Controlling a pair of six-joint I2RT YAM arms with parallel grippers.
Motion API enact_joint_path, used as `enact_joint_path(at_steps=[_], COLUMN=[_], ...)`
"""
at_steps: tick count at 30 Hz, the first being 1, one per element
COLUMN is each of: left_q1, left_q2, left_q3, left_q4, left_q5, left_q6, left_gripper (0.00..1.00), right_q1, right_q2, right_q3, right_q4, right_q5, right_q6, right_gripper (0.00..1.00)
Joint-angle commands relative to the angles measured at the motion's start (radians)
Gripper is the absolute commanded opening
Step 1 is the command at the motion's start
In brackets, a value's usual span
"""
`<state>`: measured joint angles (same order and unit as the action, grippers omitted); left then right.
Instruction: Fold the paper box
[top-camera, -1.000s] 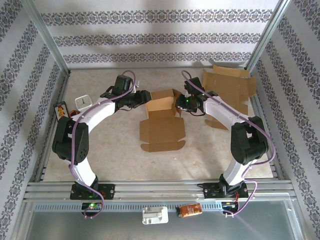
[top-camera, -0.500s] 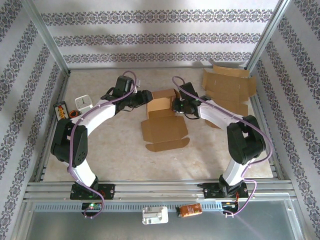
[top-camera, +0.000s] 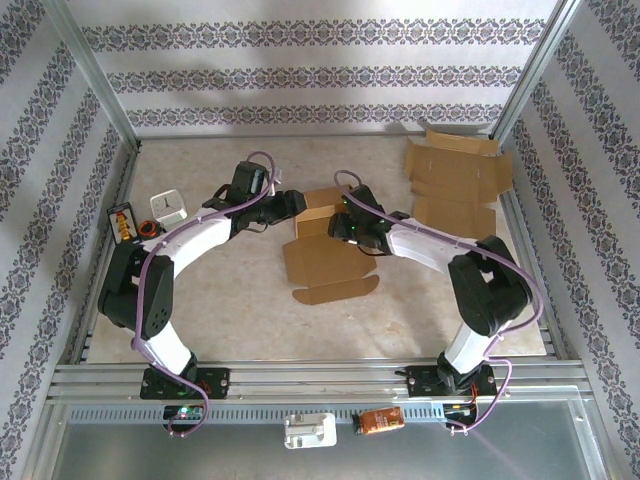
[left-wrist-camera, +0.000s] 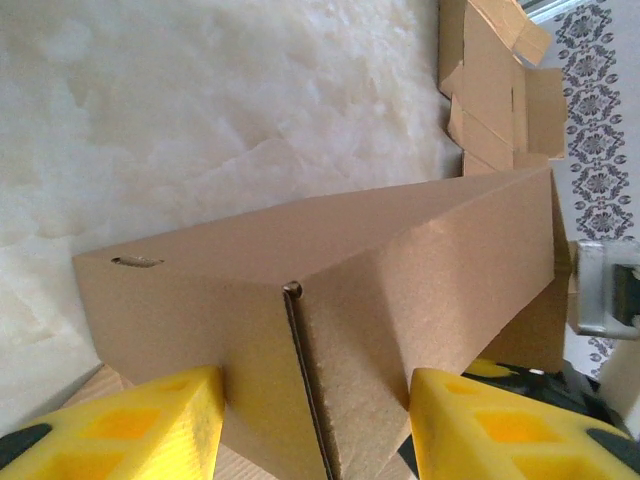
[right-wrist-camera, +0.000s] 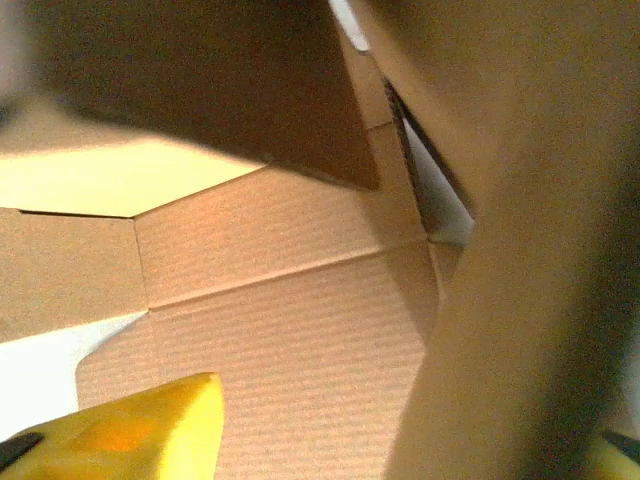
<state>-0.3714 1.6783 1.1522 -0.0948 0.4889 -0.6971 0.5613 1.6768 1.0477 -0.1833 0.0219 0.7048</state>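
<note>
Left wrist view: the left gripper (left-wrist-camera: 315, 388) stands about half open with a corner of the paper box (left-wrist-camera: 400, 250) between its yellow fingers (left-wrist-camera: 150, 420). Each finger presses against a cardboard face, so the gripper has hold of the box at that corner. A vertical seam (left-wrist-camera: 305, 380) of the box runs down between the two fingers. Beyond the box lies the pale, mottled table (left-wrist-camera: 200, 100), with flat cardboard blanks (left-wrist-camera: 490, 80) at its far side.

In the right wrist view the right gripper (right-wrist-camera: 410, 420) is about half open inside the box (right-wrist-camera: 290, 330). One yellow finger (right-wrist-camera: 130, 430) shows against the corrugated floor panel, and a blurred cardboard wall rises close to the other side. Nothing is pinched between the fingers.

From the top external camera the left gripper (top-camera: 290, 203) meets the raised back part of the box (top-camera: 322, 262) from the left, and the right gripper (top-camera: 347, 222) reaches into it from the right. The box sits near the middle of the table (top-camera: 230, 290), its front panel lying flat and open toward the arms. The cardboard blanks (top-camera: 455, 180) lie in the back right corner, well apart from the box.
</note>
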Motion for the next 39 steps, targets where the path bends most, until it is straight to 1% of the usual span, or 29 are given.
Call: enact_joint_path(at_steps=[1,6,9,11,12,13,15,17,18,20,21,24,26,28,30,34,36,39], left_q1=[-0.020,-0.024,-0.024,-0.026,-0.026,-0.026,-0.027,-0.026,-0.026,-0.026,-0.027,-0.026,-0.026,-0.026,-0.027,-0.027,-0.027,-0.027], left_q2=[-0.019,-0.011,-0.005,-0.005,-0.006,-0.006,-0.006,-0.006,-0.005,0.000,0.002,0.007,0.007,0.006,0.004,0.007,0.012,0.018], left_q3=[-0.025,-0.018,-0.007,-0.004,-0.004,-0.003,-0.003,0.003,0.006,0.013,0.018,0.028,0.032,0.035,0.035,0.042,0.046,0.051], left_q4=[0.007,0.012,0.006,0.004,0.005,0.005,0.002,-0.003,-0.005,-0.012,-0.017,-0.032,-0.038,-0.048,-0.055,-0.059,-0.060,-0.059], left_q5=[0.003,0.002,0.007,0.006,0.005,0.003,0.002,0.004,0.003,0.010,0.012,0.016,0.021,0.019,0.016,0.013,0.014,0.015], left_q6=[0.051,0.065,0.073,0.076,0.077,0.079,0.083,0.089,0.092,0.102,0.107,0.125,0.134,0.145,0.153,0.157,0.158,0.157], left_gripper=[0.51,0.51,0.51,0.51,0.51,0.51,0.51,0.51,0.51,0.51,0.51,0.51,0.51,0.51,0.51,0.51,0.51,0.51], right_q1=[0.014,0.004,-0.031,-0.081,-0.109,-0.151,-0.248,-0.333,-0.357,-0.386,-0.396,-0.414,-0.410,-0.405,-0.397,-0.375,-0.353,-0.324], right_q2=[-0.123,-0.304,-0.428,-0.509,-0.537,-0.562,-0.575,-0.545,-0.523,-0.460,-0.428,-0.302,-0.230,-0.170,-0.120,-0.023,0.012,0.041], right_q3=[-0.055,-0.135,-0.160,-0.182,-0.198,-0.219,-0.238,-0.228,-0.219,-0.186,-0.158,-0.069,-0.026,0.017,0.047,0.108,0.137,0.156], right_q4=[0.003,-0.049,-0.069,-0.061,-0.041,-0.008,0.034,0.010,-0.014,-0.075,-0.118,-0.189,-0.185,-0.152,-0.119,-0.102,-0.109,-0.100], right_q5=[0.014,0.007,-0.037,-0.062,-0.063,-0.099,-0.245,-0.416,-0.452,-0.484,-0.502,-0.531,-0.550,-0.583,-0.588,-0.579,-0.566,-0.581], right_q6=[-0.065,-0.154,-0.239,-0.364,-0.433,-0.530,-0.717,-0.953,-1.059,-1.258,-1.330,-1.459,-1.498,-1.505,-1.510,-1.547,-1.562,-1.574], right_gripper=[0.64,0.82,0.85,0.92,0.94,0.93,0.90,0.87,0.87,0.87,0.86,0.83,0.79,0.74,0.70,0.66,0.65,0.64])
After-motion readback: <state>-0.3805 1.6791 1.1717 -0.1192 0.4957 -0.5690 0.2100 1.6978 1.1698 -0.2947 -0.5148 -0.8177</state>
